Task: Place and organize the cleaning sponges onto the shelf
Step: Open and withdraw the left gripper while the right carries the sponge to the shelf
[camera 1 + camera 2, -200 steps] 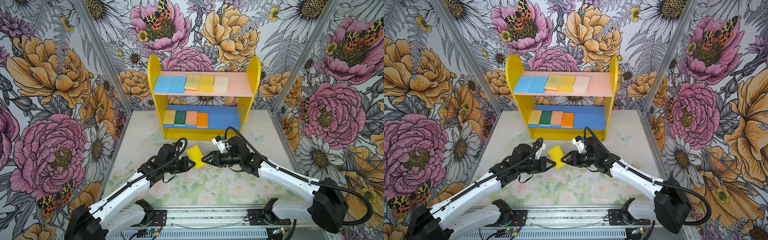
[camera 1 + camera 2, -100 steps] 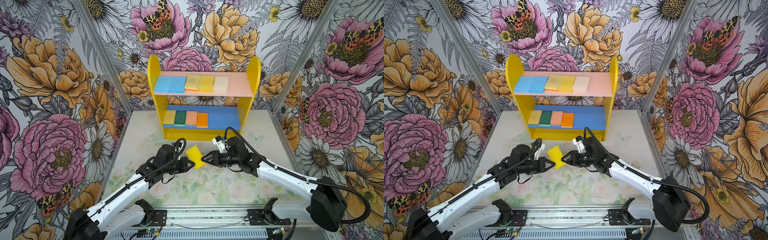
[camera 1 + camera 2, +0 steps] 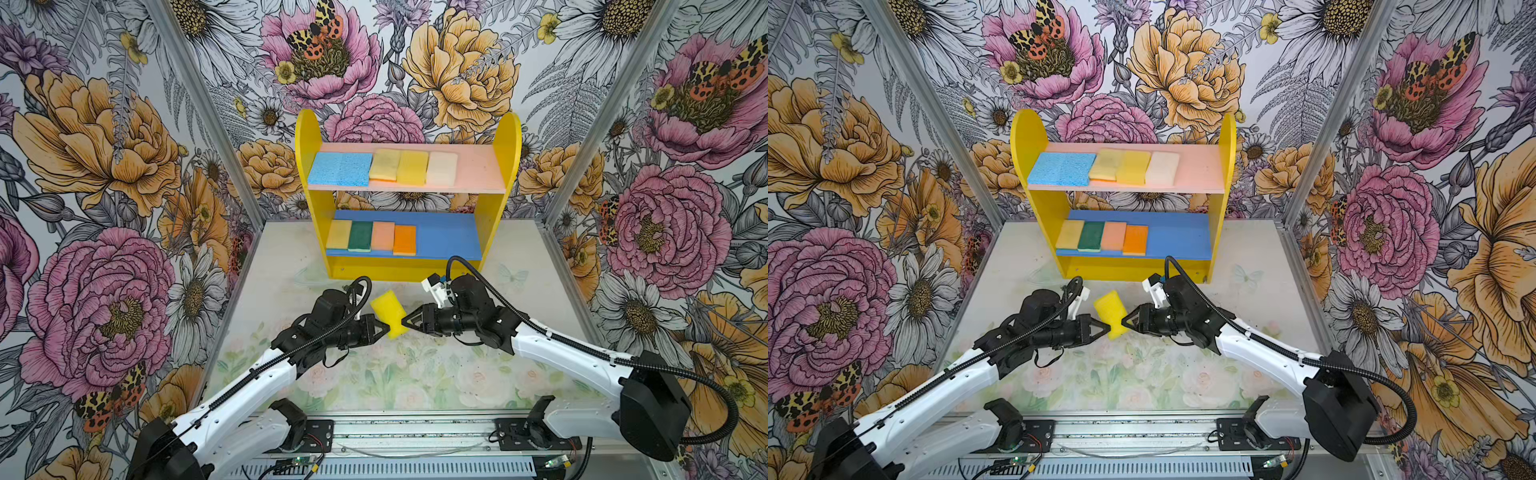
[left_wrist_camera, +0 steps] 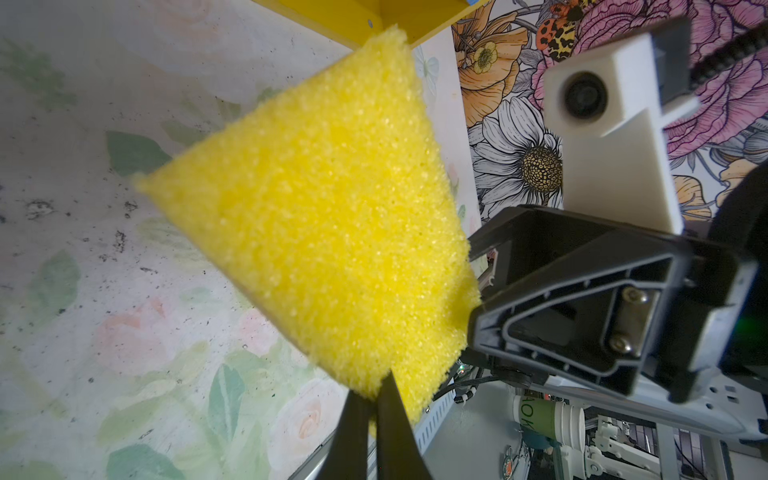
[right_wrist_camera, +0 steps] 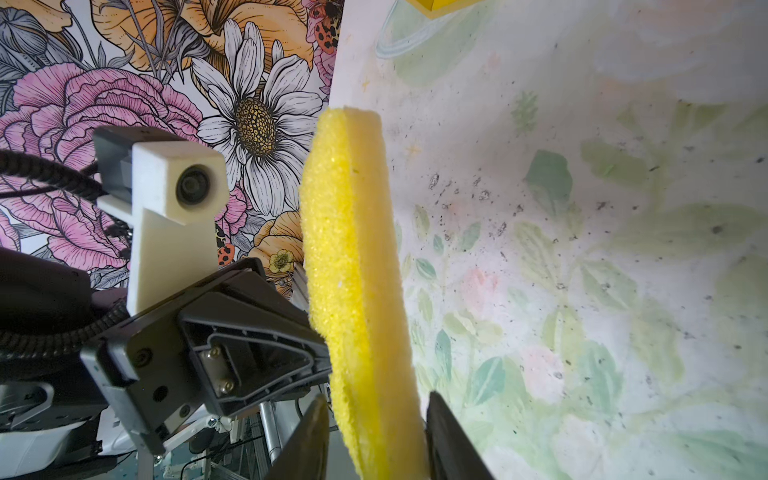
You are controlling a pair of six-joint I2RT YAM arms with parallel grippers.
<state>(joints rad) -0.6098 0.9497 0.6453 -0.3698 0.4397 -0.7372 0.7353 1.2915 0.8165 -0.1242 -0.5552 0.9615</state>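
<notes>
Right now your left pincer (image 3: 388, 329) is pressed together on one corner of the bright yellow sponge (image 3: 388, 309). It holds the sponge up off the worktop (image 3: 415, 374) near the middle, a little toward 12 o'clock, just in front of the shelf (image 3: 505, 166) that stands at the worktop's 12 o'clock edge. In both top views the sponge stands on edge and tilts, its free end pointing to about 11 o'clock; your left pincer reaches it from 9 o'clock and your right pincer (image 3: 402, 323) meets it from 3 o'clock. Your left wrist view shows the two black fingers (image 4: 353, 436) shut tight on the foam's corner. Your right wrist view shows the right pincer spread, its fingers (image 5: 449, 440) straddling the sponge's thin edge: one lies against the pale face, the other stands a sliver clear of the bright face, so it is not pinching. On the pink upper board (image 3: 478, 170), counting from its 9 o'clock end, you have two light blue sponges (image 3: 326, 168), two yellow sponges (image 3: 412, 167) and a cream sponge (image 3: 442, 168), lying flat side by side. On the blue lower board (image 3: 449, 237), again from 9 o'clock, a dull yellow sponge (image 3: 339, 235), a dark green sponge (image 3: 360, 236), a peach sponge (image 3: 383, 236) and an orange sponge (image 3: 404, 240) lie flat in a touching row.
</notes>
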